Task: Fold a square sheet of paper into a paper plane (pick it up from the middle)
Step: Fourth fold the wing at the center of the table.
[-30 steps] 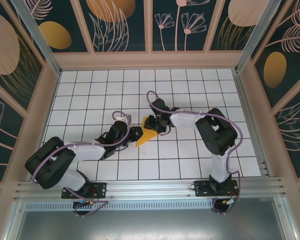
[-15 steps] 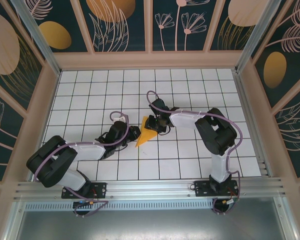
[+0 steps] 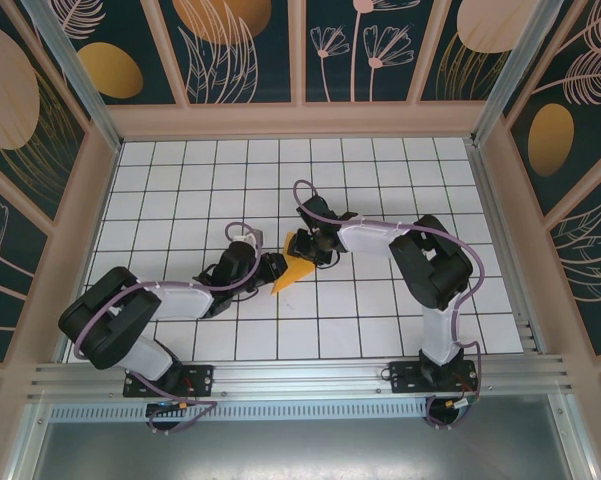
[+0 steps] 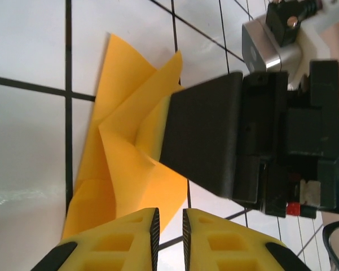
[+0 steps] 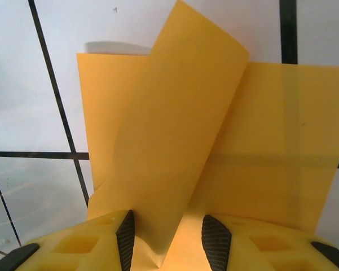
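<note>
Square sheet of paper (image 3: 292,268), orange-yellow and partly folded, lies on the tiled table (image 3: 180,180) between my claws. My right claw (image 5: 168,234) stands half open astride a raised flap (image 5: 180,113); my left claw (image 4: 168,226) is nearly closed at its edge, grip unclear. Pinching askew could crease it crookedly.

Bright even light, faint glare on white tiles (image 4: 28,192), soft shadow by the paper (image 5: 259,141), perhaps slight blur
</note>
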